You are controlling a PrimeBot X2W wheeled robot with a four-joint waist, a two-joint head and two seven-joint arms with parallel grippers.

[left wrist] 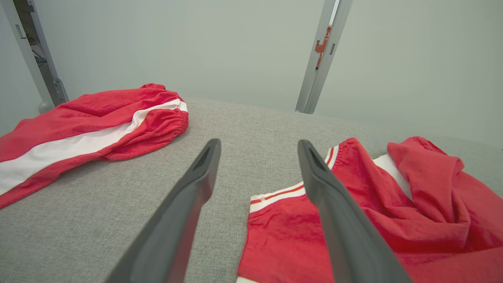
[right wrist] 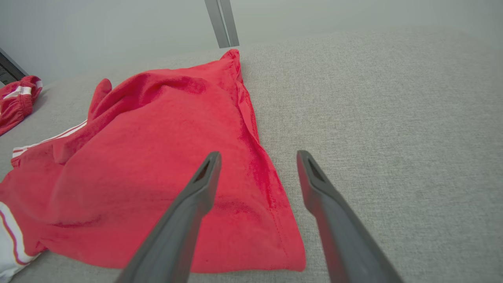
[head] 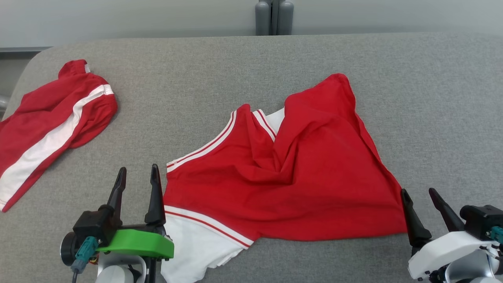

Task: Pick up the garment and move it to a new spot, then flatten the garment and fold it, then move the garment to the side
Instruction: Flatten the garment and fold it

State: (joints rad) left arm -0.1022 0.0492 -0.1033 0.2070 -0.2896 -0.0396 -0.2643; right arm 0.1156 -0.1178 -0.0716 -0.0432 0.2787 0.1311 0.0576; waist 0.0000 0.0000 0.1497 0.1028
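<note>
Head view, grey tabletop (head: 188,78) (crumpled garment (head: 306,177)), pale wall (head: 118,15)

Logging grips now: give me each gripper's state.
Left gripper: open, holding nothing.
Right gripper: open, holding nothing, at the red shirt's corner.

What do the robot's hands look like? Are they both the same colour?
Each hand has two long, dark, pointy fingers, a bit like tweezers. The left gripper sits on a black base with a bright green piece and a teal plug with a cable. The right gripper has a white shell, a black block and the same kind of plug. So they are not quite the same.
</note>
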